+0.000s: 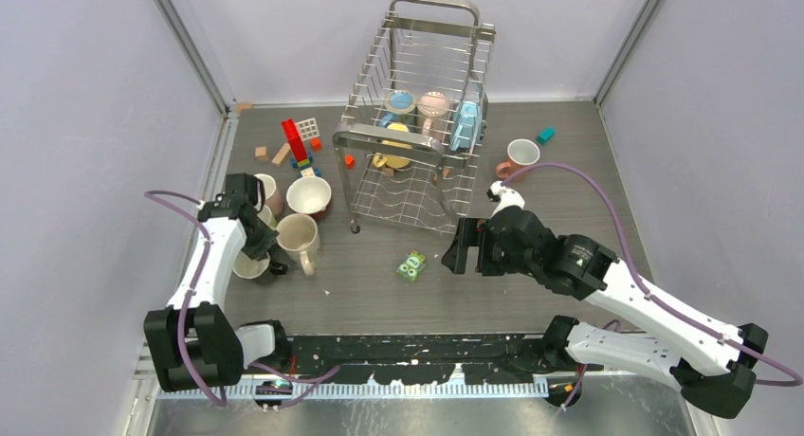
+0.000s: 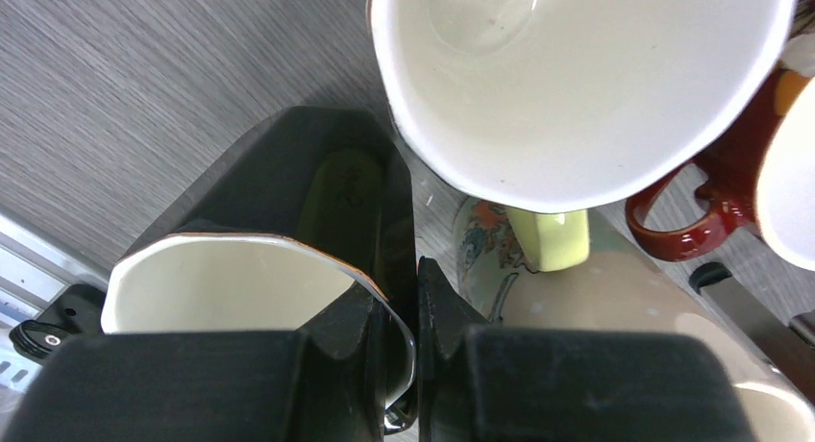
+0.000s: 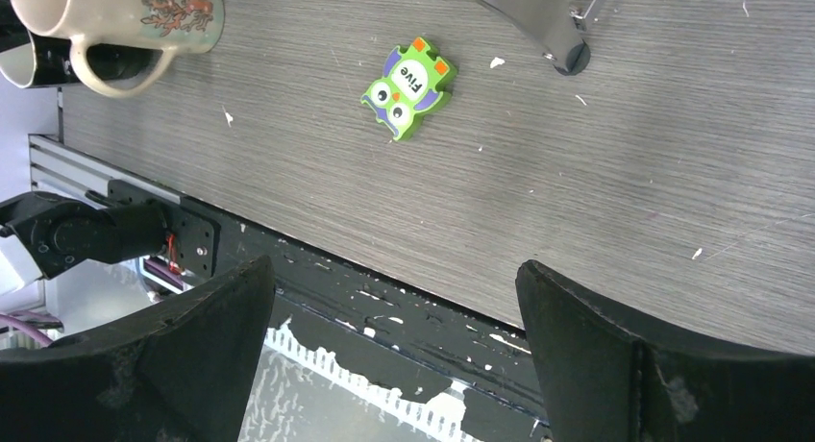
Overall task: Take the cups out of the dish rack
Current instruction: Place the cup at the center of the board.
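Observation:
The dish rack (image 1: 417, 123) stands at the back middle and holds a light blue cup (image 1: 400, 101), a pink cup (image 1: 433, 104), a yellow cup (image 1: 396, 137) and a blue cup on its side (image 1: 466, 123). A salmon cup (image 1: 520, 154) stands right of the rack. My left gripper (image 1: 261, 258) is shut on the rim of a black cup (image 1: 249, 265), one finger inside it and one outside; this grip shows in the left wrist view (image 2: 415, 317), on the black cup (image 2: 221, 288). My right gripper (image 1: 462, 246) is open and empty in the right wrist view (image 3: 404, 346).
Beside the black cup stand a cream flowered cup (image 1: 298, 235), a dark red cup (image 1: 309, 196) and a pale pink cup (image 1: 268, 191). A green owl packet (image 1: 411, 265) lies before the rack, also in the right wrist view (image 3: 407, 85). Toy blocks (image 1: 296, 140) lie left of the rack.

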### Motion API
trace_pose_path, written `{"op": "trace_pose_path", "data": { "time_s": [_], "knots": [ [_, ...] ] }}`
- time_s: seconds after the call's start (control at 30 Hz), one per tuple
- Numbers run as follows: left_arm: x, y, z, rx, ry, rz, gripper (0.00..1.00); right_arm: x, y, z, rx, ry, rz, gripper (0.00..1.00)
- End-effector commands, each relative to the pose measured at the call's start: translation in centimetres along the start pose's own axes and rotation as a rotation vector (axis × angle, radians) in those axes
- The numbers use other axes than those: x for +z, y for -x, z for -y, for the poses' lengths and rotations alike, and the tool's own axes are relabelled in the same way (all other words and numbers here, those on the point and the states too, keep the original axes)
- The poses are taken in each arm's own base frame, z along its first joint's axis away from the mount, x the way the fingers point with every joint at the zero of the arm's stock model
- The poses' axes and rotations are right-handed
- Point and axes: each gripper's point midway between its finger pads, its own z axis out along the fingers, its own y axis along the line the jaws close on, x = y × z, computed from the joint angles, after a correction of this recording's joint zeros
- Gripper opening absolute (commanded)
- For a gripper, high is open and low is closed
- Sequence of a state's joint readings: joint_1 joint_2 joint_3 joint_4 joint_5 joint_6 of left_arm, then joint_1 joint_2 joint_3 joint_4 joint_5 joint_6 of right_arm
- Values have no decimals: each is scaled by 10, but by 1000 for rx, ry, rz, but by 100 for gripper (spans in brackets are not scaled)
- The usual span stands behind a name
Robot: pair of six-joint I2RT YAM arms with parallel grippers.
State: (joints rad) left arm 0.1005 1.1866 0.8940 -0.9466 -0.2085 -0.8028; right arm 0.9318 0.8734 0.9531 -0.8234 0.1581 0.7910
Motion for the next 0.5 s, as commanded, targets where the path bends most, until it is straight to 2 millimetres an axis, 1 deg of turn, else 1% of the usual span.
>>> {"op": "trace_pose_path", "data": {
  "time_s": [0.0,0.07,0.1,0.2,0.27,0.33,0.37,0.4,0.47],
  "knots": [
    [4,7,3,-1,-15,37,0,3,5,-6,-8,24,18,100],
    [6,6,2,3,-11,33,0,4,5,-6,-9,25,17,100],
    [7,6,2,5,-10,30,2,4,5,-7,-9,25,17,100],
    [6,8,4,14,-15,33,15,4,5,-6,-9,24,17,100],
    [1,11,4,15,-23,45,25,4,5,-7,-9,25,17,100],
    [-5,14,6,19,-36,57,31,4,6,-8,-7,29,16,100],
    [-8,15,6,21,-42,62,35,4,6,-9,-7,31,15,100],
    [-11,17,7,21,-49,66,38,3,7,-10,-7,32,16,100],
    [-17,20,10,27,-72,77,40,1,9,-11,-7,31,19,100]
  ]
}}
